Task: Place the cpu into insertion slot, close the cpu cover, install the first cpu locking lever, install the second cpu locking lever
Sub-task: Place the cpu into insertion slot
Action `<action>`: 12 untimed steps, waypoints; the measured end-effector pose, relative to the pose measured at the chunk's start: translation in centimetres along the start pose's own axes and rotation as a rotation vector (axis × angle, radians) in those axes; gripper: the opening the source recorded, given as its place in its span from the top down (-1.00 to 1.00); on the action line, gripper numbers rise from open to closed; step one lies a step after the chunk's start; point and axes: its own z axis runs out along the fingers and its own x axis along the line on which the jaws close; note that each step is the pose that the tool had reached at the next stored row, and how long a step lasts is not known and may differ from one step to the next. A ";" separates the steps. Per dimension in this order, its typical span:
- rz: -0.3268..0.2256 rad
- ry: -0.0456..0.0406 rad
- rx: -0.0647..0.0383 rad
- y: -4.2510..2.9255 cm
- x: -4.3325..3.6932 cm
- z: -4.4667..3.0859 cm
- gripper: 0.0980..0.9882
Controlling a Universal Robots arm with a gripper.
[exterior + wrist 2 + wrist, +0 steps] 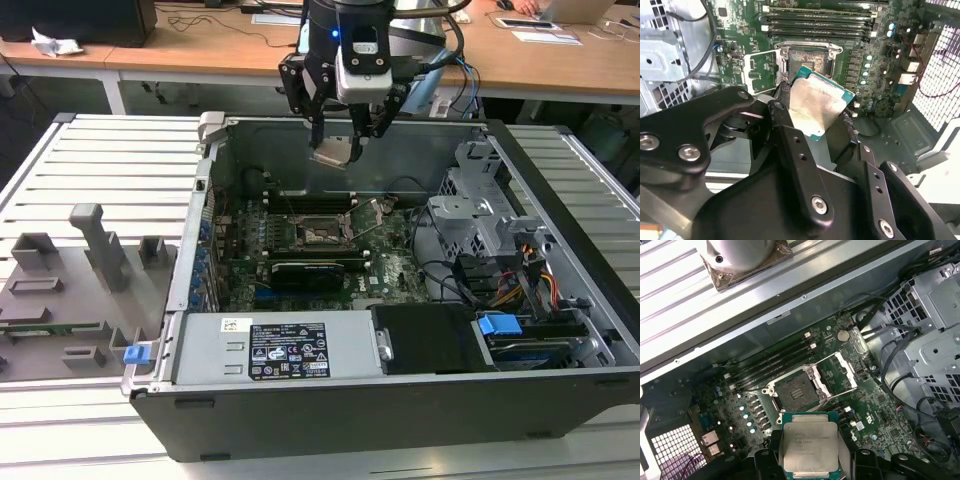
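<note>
pinching the cpu in the gripper, above the bare insertion slot at six o'clock in the exterior view, with the cpu cover flipped open.

Bright, even overhead room light fills the exterior view. The pale slatted table at the exterior view's left reads almost white. The computer case holds soft shade inside, and its black front wall low in the frame is nearly featureless. Shadows are diffuse, without hard edges. In the second wrist view the cpu carries a washed-out sheen across its metal top, and the black gripper swallows detail. In the first wrist view the cpu is evenly lit, the table slats glare, and the motherboard sits dimmer.
</note>
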 end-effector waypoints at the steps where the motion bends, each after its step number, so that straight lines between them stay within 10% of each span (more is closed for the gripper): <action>1: 0.021 -0.0019 0.000 0.00 0.00 0.00 0.03; 12: 0.150 -0.0135 -0.003 0.00 0.00 0.02 0.03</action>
